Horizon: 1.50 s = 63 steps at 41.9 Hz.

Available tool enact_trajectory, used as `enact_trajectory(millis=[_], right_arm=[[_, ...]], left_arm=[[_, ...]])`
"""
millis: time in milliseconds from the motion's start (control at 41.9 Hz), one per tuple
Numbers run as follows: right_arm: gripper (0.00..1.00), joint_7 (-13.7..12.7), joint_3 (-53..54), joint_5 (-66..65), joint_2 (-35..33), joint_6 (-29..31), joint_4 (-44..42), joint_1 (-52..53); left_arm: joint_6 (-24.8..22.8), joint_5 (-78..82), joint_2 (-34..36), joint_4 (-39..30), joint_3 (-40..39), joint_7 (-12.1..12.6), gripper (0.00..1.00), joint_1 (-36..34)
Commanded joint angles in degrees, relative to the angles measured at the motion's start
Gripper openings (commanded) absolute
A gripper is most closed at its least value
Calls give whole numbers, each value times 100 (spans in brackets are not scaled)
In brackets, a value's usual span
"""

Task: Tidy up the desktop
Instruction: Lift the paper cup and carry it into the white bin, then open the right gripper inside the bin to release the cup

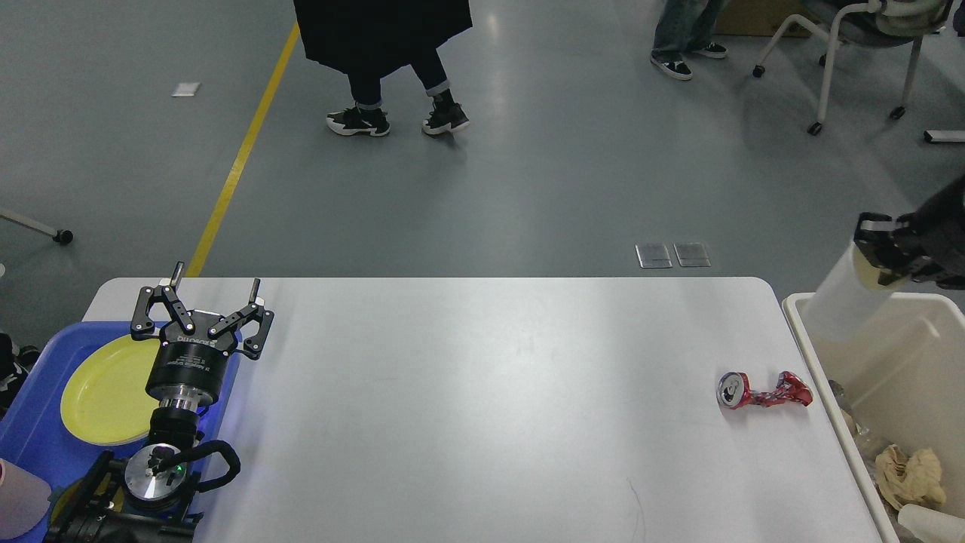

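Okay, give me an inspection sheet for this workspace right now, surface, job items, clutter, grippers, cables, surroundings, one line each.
Surface: white desktop, mostly bare, faint scuffs near the front edge.
Job's things: crushed red can lying on its side near the desktop's right edge; white paper cup held tilted above the beige bin.
Clutter: crumpled paper inside the bin; yellow plate in the blue tray at left.
Grippers: left gripper open, fingers spread, empty; right gripper shut on the cup.
Cables: short black loop at the left wrist.
Surroundings: person walking beyond the table; wheeled chair at far right; yellow floor line.
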Motion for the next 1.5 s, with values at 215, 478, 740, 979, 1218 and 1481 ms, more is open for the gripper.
enact_trajectory(millis=[215,478,740,979,1218,1481], right_arm=[[0,1,196,-302,-1631,-1026,-2034,-3122],[0,54,2252,-302,-2053,-1721,-4011,-6303],[0,63,3950,-294,-939,-1730,-6840,-9107],[0,10,4065,-214,258,-1774,-8872,-10225],[0,-8,4012,-223,390,-1914,-8952,-10366],[100,19,4082,-214,346,-2380,-8856,-10349]], left_arm=[[0,0,0,8,0,1,96,0],[0,0,0,8,0,1,96,0],[0,0,0,-1,0,1,96,0],[0,0,0,-1,0,1,96,0],[0,0,0,-1,0,-8,96,0],[0,0,0,-1,0,-8,96,0]])
